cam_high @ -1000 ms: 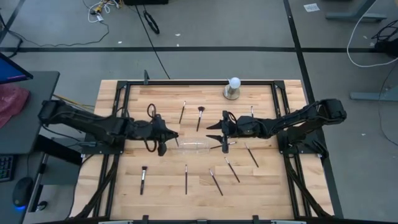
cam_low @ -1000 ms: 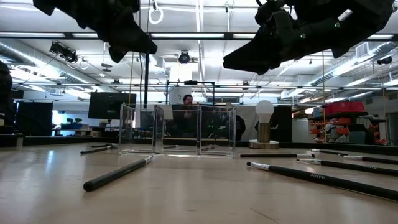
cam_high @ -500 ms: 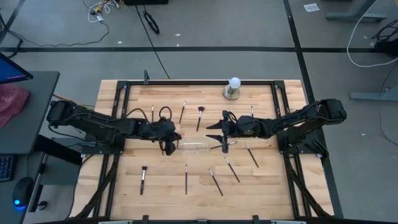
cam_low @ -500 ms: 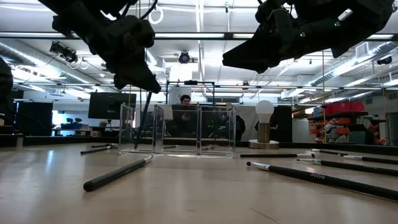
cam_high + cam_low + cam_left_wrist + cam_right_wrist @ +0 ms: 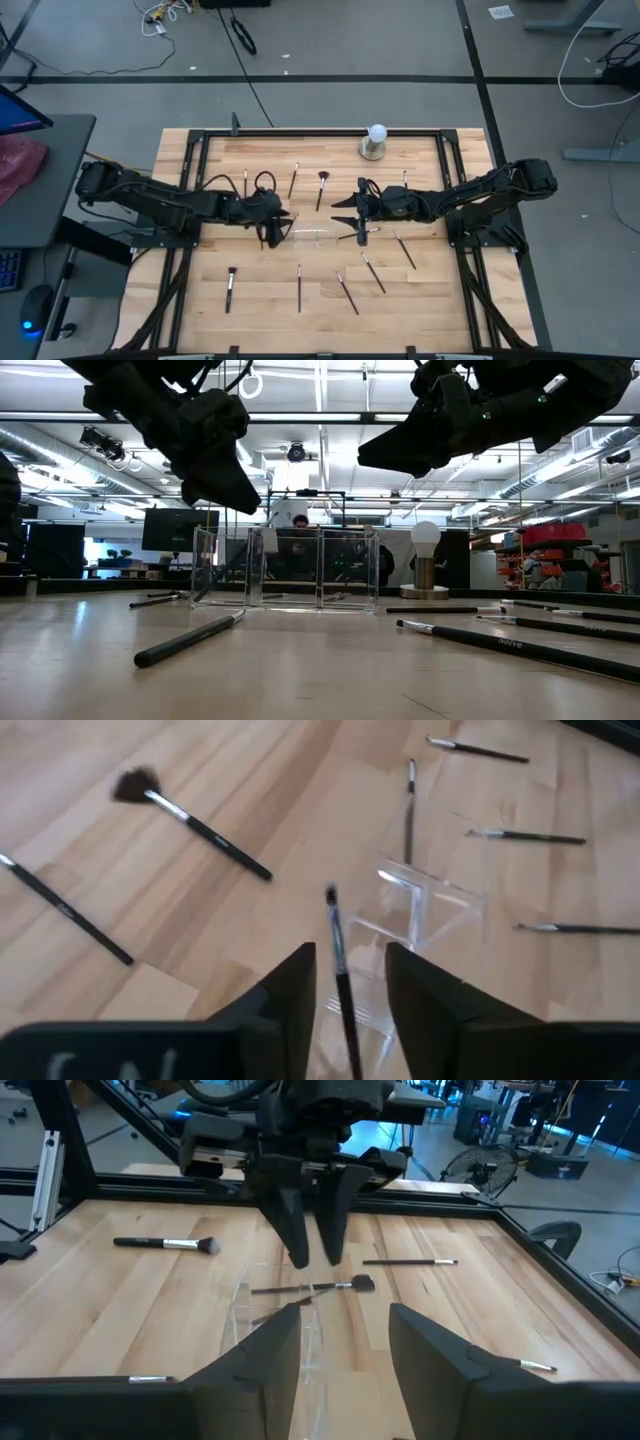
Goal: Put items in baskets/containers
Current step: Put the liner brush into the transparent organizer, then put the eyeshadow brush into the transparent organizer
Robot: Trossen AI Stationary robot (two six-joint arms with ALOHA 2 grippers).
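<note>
Dark left gripper [image 5: 272,228] is opening to let go of one thin brush [image 5: 340,975] between its fingers [image 5: 290,995], over the left end of the clear tray [image 5: 313,237]. Brush is a slim dark handle with a small dark tip (tip points away from the wrist, toward the tray wall). Tray is shallow, nearly transparent plastic, sitting mid-table; in the low view its walls [image 5: 285,567] read as upright clear panes with dividers.

Right gripper [image 5: 347,213] hangs above the tray's right end, fingers [image 5: 260,1370] spread, nothing between them.

Other brushes lie loose on the wood table [image 5: 440,290]: a fan-headed one [image 5: 322,186] behind the tray, a fluffy-headed one [image 5: 230,287] front left, several thin ones [image 5: 373,272] front right. White ball on a metal base [image 5: 375,141] stands at the back edge.
</note>
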